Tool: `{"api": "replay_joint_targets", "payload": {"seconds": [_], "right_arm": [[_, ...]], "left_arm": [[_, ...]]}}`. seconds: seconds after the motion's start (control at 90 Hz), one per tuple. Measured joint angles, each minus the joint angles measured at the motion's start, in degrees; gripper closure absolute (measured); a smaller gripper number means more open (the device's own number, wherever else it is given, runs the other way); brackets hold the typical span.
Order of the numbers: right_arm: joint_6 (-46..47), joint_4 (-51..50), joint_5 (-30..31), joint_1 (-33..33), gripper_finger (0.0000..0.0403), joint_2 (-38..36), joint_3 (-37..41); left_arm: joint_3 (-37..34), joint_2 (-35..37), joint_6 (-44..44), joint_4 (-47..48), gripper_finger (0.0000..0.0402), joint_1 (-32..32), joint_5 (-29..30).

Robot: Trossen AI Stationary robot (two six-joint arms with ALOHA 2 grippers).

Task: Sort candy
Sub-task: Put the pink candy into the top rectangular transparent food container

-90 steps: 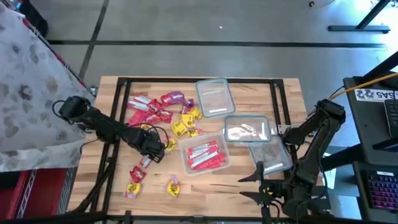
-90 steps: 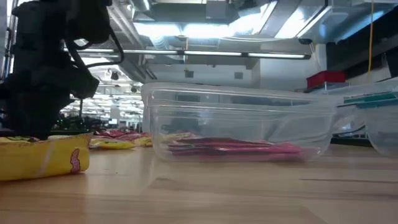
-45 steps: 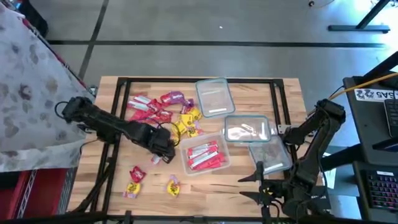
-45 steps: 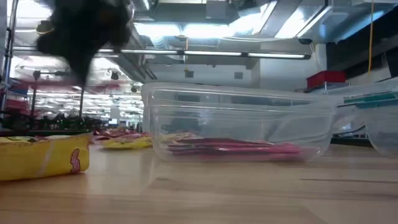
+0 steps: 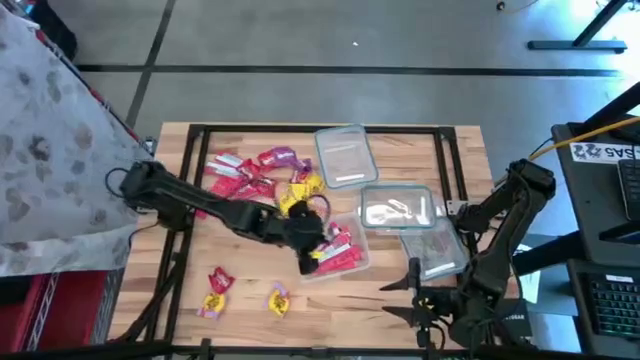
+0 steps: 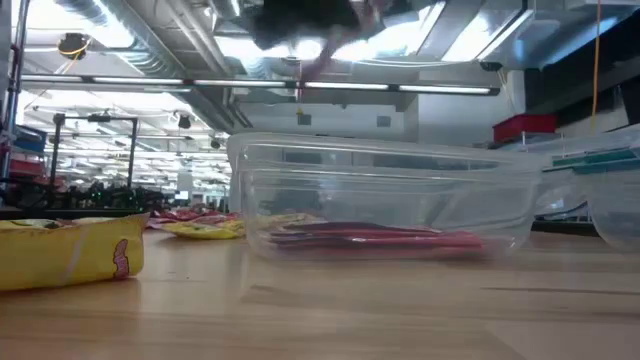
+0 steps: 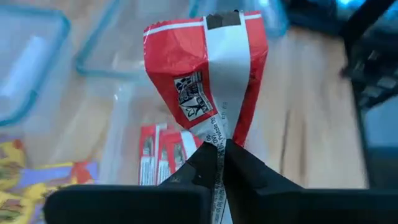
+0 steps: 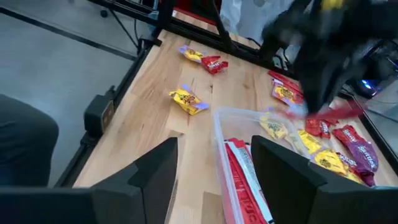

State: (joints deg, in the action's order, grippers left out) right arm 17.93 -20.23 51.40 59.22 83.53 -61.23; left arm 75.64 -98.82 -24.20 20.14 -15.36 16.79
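Observation:
The candy lies as a pile of red, yellow and purple packets at the far left of the table. More red packets lie in a clear tub, also seen in the low view. My left gripper hangs over that tub's left end, shut on a red packet. My right gripper waits open at the near right edge. My left gripper pinches one short end of the red packet, at its white seam strip, between its two fingertips. The rest of the packet sticks out past the fingertips. It is lifted clear, above the tub's red packets.
Three loose packets lie near the front left. A second clear tub, a lid at the far side and another clear piece fill the right half. A black frame borders the table.
My left gripper has risen from the table near the front left and travelled toward the table's right edge, from beside the pile to over the tub. It carries a red packet lifted clear of the table.

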Motion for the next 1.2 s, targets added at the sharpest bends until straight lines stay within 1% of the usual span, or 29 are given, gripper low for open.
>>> {"api": "replay_joint_targets", "payload": {"seconds": [0.111, 0.2, 0.289, 0.433, 0.544, 0.633, 0.7, 0.811, 0.878, 0.967, 1.089, 1.2], "right_arm": [[-0.02, -0.03, 0.01, 0.00, 0.0210, 0.00, 0.00], [-0.02, -0.20, 0.00, 0.00, 0.0210, 0.00, 0.00], [-0.02, -0.50, 0.00, 0.00, 0.0210, 0.00, 0.00], [-0.02, -0.63, -0.02, 0.00, 0.0210, 0.00, 0.00], [-0.02, -0.79, -0.01, 0.00, 0.0210, 0.00, 0.00], [-0.01, -0.73, -0.01, 0.00, 0.0210, 0.00, 0.00], [0.00, -0.70, 0.00, 0.00, 0.0210, 0.00, 0.00], [0.01, -0.44, -0.01, 0.00, 0.0210, 0.00, 0.00], [0.00, -0.42, -0.03, 0.00, 0.0210, 0.02, 0.02], [0.33, -0.43, -0.03, 0.00, 0.0210, 0.02, 0.01], [0.28, -0.44, -0.02, 0.00, 0.0210, 0.02, 0.02], [0.26, -0.57, -0.02, 0.00, 0.0210, 0.02, 0.02]], "left_arm": [[-0.07, -4.64, -1.01, 0.89, 0.0362, 1.63, -3.69], [-0.07, -6.39, -3.33, 1.40, 0.0336, 2.94, -5.51], [-0.05, -6.26, -5.85, 3.52, 0.0309, 4.71, -6.41], [-0.04, -2.35, -9.88, 10.99, 0.0279, 7.68, -7.26], [0.02, 1.90, -13.36, 21.01, 0.0273, 8.95, -6.27], [0.02, 4.44, -16.28, 31.72, 0.0273, 9.00, -2.38], [-0.01, 5.47, -20.23, 40.43, 0.0273, 8.65, -0.15], [-2.16, 5.83, -29.02, 53.82, 0.0272, 9.72, 0.15], [-4.77, 5.82, -32.03, 58.37, 0.0272, 11.12, 0.12], [-8.89, 5.81, -33.79, 60.79, 0.0272, 13.72, -0.96], [-14.07, 5.80, -33.22, 58.49, 0.0271, 19.08, -2.58], [-17.78, 5.78, -31.66, 55.75, 0.0271, 24.84, -2.57]]}}
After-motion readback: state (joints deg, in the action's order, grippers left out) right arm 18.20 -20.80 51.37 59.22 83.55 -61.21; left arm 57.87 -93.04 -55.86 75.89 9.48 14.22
